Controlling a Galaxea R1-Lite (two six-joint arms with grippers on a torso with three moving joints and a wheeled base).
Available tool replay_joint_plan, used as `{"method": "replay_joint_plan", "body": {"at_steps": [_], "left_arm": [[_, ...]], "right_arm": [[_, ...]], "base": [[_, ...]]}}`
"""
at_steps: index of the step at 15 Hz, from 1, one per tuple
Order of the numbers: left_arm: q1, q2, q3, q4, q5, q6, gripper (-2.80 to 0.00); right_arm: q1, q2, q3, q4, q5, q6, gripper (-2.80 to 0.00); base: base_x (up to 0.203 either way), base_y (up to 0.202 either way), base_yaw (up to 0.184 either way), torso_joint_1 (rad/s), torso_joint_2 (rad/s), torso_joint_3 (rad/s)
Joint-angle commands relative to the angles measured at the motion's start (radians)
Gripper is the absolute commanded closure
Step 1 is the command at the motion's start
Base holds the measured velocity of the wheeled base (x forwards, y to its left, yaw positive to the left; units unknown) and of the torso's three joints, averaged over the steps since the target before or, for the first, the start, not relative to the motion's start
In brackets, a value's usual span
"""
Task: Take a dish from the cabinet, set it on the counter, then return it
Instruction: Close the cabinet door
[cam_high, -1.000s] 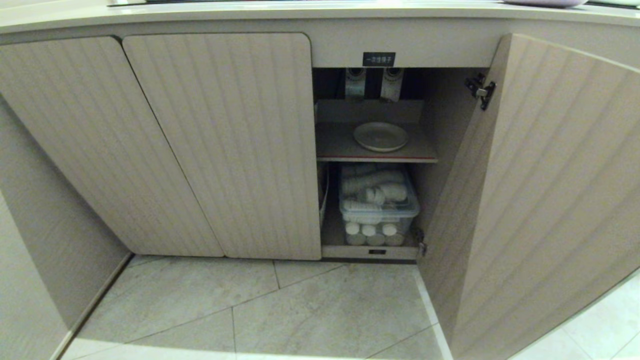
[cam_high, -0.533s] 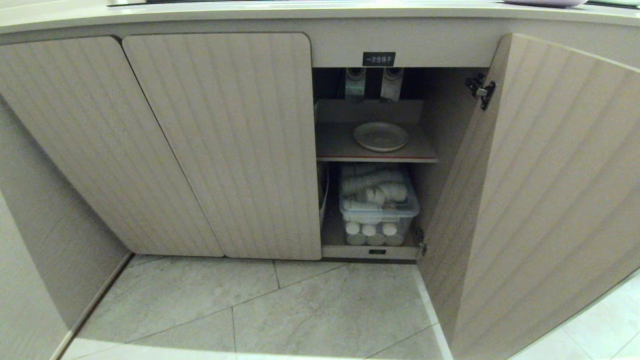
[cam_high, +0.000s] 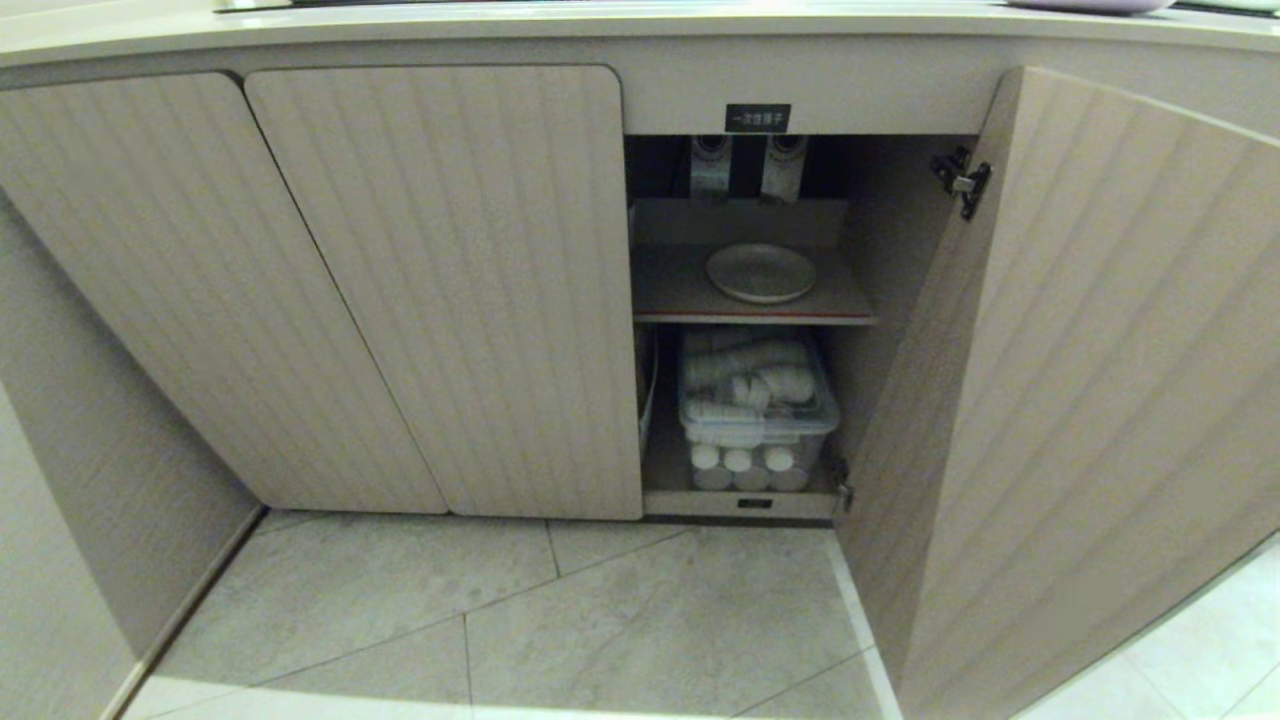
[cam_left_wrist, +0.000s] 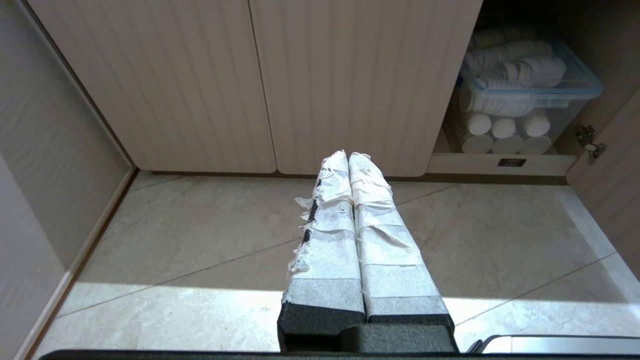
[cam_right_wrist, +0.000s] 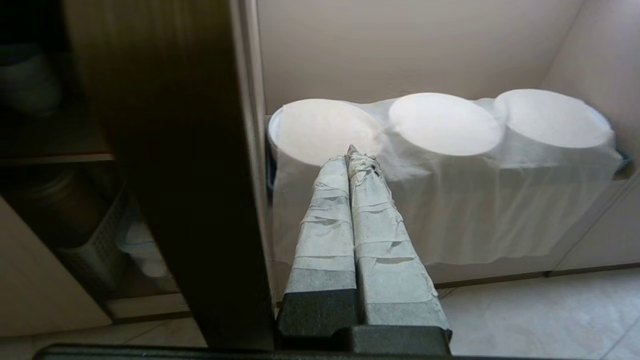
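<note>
Oddly, neither arm shows in the head view, so each gripper can only be seen through its own wrist camera. The cabinet (cam_high: 620, 290) fills that view with its right door (cam_high: 1080, 400) swung open, and the dish (cam_high: 761, 272) lies flat on the upper shelf (cam_high: 680, 290), right of the frame's centre. The counter (cam_high: 600, 25) is cut off along the top edge. A small black label (cam_high: 757, 118) above the opening carries white characters too small to read. Below the shelf a clear tub (cam_high: 757, 410) holds white stacked items that are hard to identify. The left gripper (cam_left_wrist: 348, 156) hangs over the floor tiles (cam_left_wrist: 200, 240) before the closed doors, taped fingers pressed together on nothing. The right gripper (cam_right_wrist: 352, 152), fingers likewise together and empty, points at wrapped white stacks (cam_right_wrist: 440, 150), beside a dark door edge (cam_right_wrist: 190, 175) that hides most of the cupboard behind it.
</note>
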Motion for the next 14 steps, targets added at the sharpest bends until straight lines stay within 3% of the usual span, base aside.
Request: {"method": "replay_joint_plan", "body": {"at_steps": [1,14], "left_arm": [[0.000,0.000,0.000,0.000,0.000,0.000,0.00],[0.000,0.000,0.000,0.000,0.000,0.000,0.00]], "right_arm": [[0.022,0.004,0.002,-0.005,0.001,0.015,0.00],[0.203,0.000,0.040,-0.075,0.001,0.090,0.00]], "base": [[0.000,0.000,0.000,0.000,0.00,0.000],[0.000,0.000,0.000,0.000,0.00,0.000]]}}
